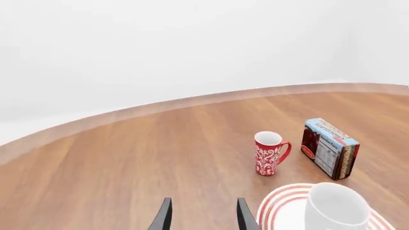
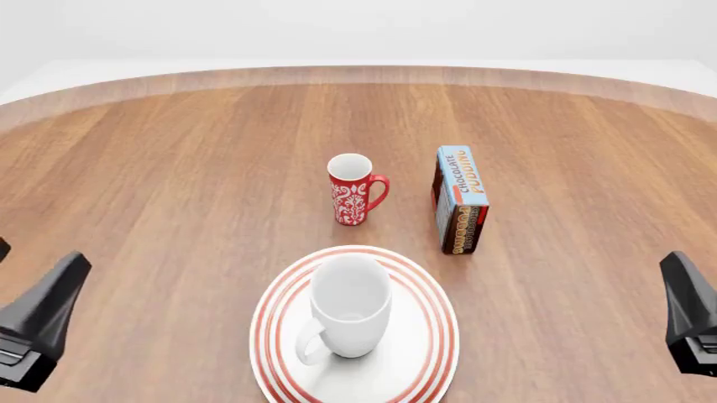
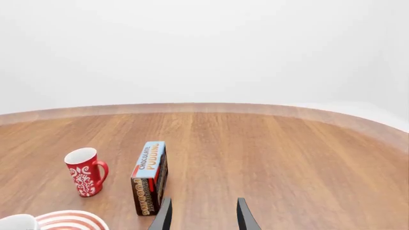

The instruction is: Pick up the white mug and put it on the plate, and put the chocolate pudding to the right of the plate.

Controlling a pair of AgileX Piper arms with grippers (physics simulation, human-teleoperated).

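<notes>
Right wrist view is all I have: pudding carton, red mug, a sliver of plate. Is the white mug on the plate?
Observer: Yes. In the front view the white mug stands upright on the plate, with its handle toward the near left.
Operator: Is the left arm holding anything?
Observer: No. The left gripper is open and empty, off the plate's left side.
Operator: Where is the pudding relative to the plate?
Observer: The chocolate pudding stands beyond the plate's far right rim, apart from it, not level with it on the right.
</notes>
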